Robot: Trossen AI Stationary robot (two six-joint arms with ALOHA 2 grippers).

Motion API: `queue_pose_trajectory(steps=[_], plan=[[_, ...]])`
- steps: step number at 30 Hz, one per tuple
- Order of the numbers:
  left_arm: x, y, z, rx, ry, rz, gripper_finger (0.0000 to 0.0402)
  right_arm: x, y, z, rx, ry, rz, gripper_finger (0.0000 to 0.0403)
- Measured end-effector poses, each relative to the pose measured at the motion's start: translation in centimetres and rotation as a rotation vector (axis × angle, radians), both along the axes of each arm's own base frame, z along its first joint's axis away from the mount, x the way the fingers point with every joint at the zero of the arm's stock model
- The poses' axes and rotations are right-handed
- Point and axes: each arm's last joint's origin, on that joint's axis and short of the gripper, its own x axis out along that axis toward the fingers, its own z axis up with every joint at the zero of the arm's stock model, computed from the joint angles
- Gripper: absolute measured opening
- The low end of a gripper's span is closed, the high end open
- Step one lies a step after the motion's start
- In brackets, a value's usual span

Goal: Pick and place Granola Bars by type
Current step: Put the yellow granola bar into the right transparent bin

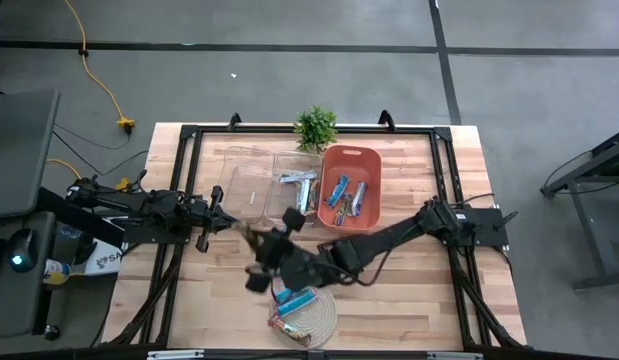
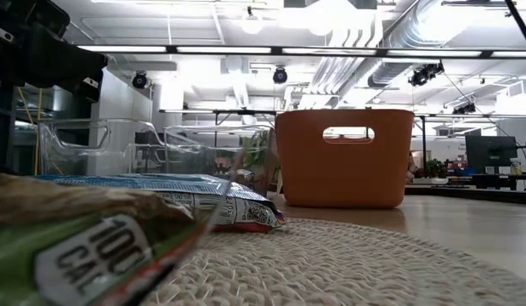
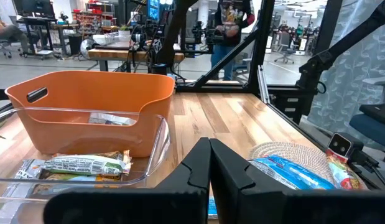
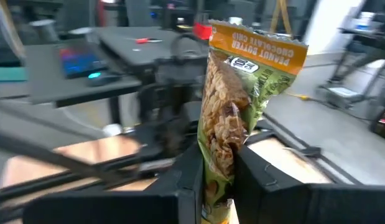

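My right gripper [image 4: 217, 174] hangs over the middle of the table [image 1: 429, 300], beyond and left of the round woven mat [image 1: 311, 315], shut on a green and brown-gold granola bar [image 4: 239, 106]. In the high view this bar [image 1: 249, 236] shows just right of my left gripper [image 1: 227, 222]. My left gripper [image 3: 209, 171] is shut with nothing in it and points level toward the table's middle. Two blue bars [image 1: 294, 297] and a green-wrapped bar [image 1: 287, 325] lie flat on the mat. More bars lie in the orange bin [image 1: 373, 160] and in a clear bin [image 1: 299, 185]. My right gripper pinches one end of the bar [image 4: 218, 186] between its two fingers. The fingers point roughly level toward the table's left. The rest of the bar sticks out past the fingertips, its printed end [image 4: 257, 46] farthest out, lifted clear of the table and the mat.
A second clear bin [image 1: 244, 180] stands left of the first. A small green plant [image 1: 315, 127] stands at the far edge behind the bins. In the low view the mat [image 2: 347, 263] fills the foreground with the green bar [image 2: 76, 246] and a blue bar [image 2: 161, 189] on it.
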Motion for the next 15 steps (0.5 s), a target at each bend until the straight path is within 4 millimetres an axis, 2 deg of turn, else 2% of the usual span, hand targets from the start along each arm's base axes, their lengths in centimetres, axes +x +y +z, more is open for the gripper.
queue_pose_trajectory(steps=[9, 15], plan=[[0.0, 0.0, 0.0, 0.0, 0.0, 0.0, 0.0001, 1.6, -7.5, -1.2, 0.043, 0.084, -0.185, 0.0047], [0.0, 0.0, 0.0, 0.0, 0.0, 0.0, 0.0001, 0.0, -13.0, -2.6, 0.263, 0.261, -0.307, 0.0047]])
